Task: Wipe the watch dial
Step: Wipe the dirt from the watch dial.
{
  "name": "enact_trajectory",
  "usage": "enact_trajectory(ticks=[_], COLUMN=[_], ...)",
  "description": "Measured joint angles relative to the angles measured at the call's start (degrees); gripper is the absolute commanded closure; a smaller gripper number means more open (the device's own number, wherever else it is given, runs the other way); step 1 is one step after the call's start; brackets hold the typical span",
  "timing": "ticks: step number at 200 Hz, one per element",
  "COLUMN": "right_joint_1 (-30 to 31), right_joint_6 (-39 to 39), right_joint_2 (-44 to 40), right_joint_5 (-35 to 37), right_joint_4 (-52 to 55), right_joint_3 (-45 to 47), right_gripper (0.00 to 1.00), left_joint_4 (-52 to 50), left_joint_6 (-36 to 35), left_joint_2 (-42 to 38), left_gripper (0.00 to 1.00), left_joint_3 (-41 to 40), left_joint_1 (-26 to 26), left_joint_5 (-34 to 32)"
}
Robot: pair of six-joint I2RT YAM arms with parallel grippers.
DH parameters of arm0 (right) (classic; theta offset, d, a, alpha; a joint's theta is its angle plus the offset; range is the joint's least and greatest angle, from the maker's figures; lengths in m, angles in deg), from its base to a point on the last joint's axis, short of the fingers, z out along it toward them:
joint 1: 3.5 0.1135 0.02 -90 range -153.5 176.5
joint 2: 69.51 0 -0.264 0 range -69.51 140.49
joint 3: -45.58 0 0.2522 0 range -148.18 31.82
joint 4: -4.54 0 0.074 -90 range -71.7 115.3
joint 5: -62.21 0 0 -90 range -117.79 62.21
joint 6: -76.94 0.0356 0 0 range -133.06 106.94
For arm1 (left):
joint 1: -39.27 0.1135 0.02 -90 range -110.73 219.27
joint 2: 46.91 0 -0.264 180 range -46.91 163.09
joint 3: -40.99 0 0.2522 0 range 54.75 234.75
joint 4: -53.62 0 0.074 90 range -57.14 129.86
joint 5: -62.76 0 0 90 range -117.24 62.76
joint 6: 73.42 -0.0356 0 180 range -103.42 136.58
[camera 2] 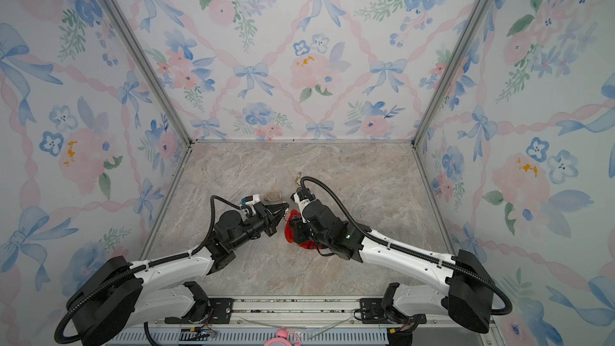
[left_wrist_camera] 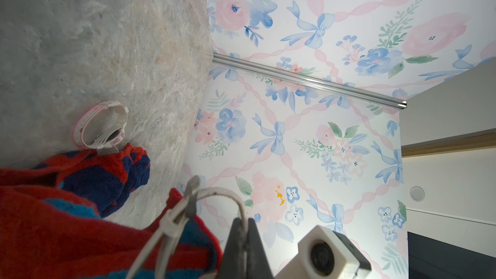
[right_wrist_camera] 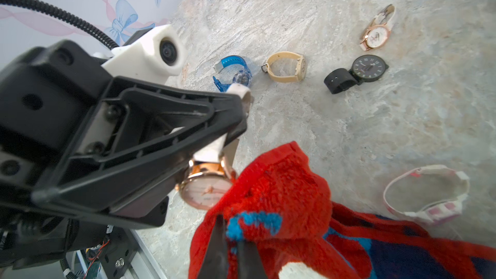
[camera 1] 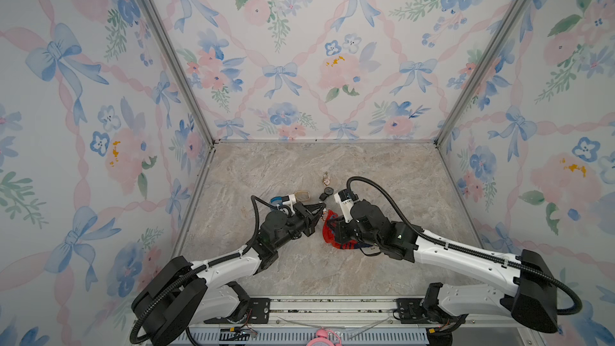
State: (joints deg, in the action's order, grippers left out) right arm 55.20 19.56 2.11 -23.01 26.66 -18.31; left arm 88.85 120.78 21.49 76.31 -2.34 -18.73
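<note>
A watch with a rose-gold case and pale dial [right_wrist_camera: 205,190] hangs by its white strap [left_wrist_camera: 225,193] from my left gripper [left_wrist_camera: 243,221], which is shut on the strap. In both top views that gripper [camera 1: 321,209] sits mid-table, pointing right. My right gripper [right_wrist_camera: 232,234] is shut on a red and blue cloth [right_wrist_camera: 279,191]. A fold of the cloth presses against the dial's edge and covers part of it. In a top view the cloth [camera 2: 293,231] bunches under the right wrist, and the dial is too small to make out there.
Other watches lie on the marble table [camera 1: 382,168] behind the grippers: a blue one [right_wrist_camera: 236,72], a beige one [right_wrist_camera: 287,67], a black one [right_wrist_camera: 357,72] and a rose-gold one [right_wrist_camera: 375,33]. A pink-white watch [right_wrist_camera: 426,194] lies beside the cloth. Floral walls enclose three sides.
</note>
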Motion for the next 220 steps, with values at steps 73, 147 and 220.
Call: enact_trajectory(ticks=[73, 147, 220], right_joint_1=[0.1, 0.3, -0.7], right_joint_6=[0.4, 0.9, 3.7], right_joint_2=[-1.6, -1.3, -1.1], right_joint_5=[0.3, -0.5, -2.3], right_joint_4=[0.9, 0.4, -1.1], right_joint_3=[-0.6, -2.6, -0.3], right_gripper=[1.00, 1.00, 1.00], left_joint_4=[0.3, 0.3, 0.2], left_joint_6=[0.0, 0.0, 0.0], left_joint_2=[0.0, 0.0, 0.0], left_gripper=[1.00, 1.00, 1.00], left_joint_3=[0.0, 0.0, -0.1], left_joint_1=[-0.2, -0.7, -0.7], left_joint_5=[-0.2, -0.2, -0.6])
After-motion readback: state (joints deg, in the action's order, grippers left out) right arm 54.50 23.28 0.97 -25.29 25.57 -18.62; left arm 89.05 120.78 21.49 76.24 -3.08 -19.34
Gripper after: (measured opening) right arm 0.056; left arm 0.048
